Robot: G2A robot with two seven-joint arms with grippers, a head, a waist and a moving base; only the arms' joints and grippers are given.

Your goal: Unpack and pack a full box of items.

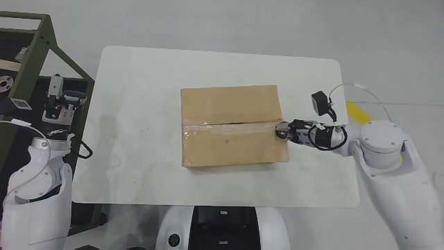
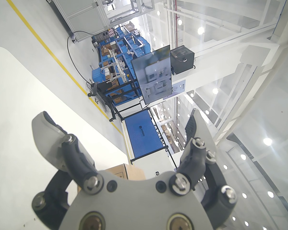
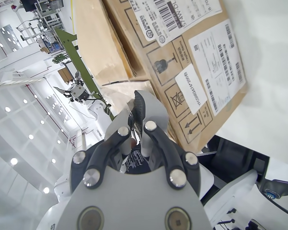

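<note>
A closed brown cardboard box [image 1: 232,125] lies in the middle of the white table [image 1: 139,167], a strip of clear tape [image 1: 229,129] running along its top seam. At the seam's right end, my right gripper [image 1: 281,131] is shut. In the right wrist view the gripper [image 3: 135,101] pinches a crinkled end of the clear tape [image 3: 120,87] at the box's [image 3: 182,48] upper edge, above a side covered in shipping labels. My left gripper [image 1: 57,87] is off the table's left edge. It [image 2: 120,118] points upward, open and empty, with a box corner [image 2: 124,171] behind it.
A green metal rack [image 1: 41,42] holding small parts stands just left of the table, close to the left arm. White table surface [image 1: 139,76] surrounds the box on all sides. The left gripper [image 3: 74,89] shows far off in the right wrist view.
</note>
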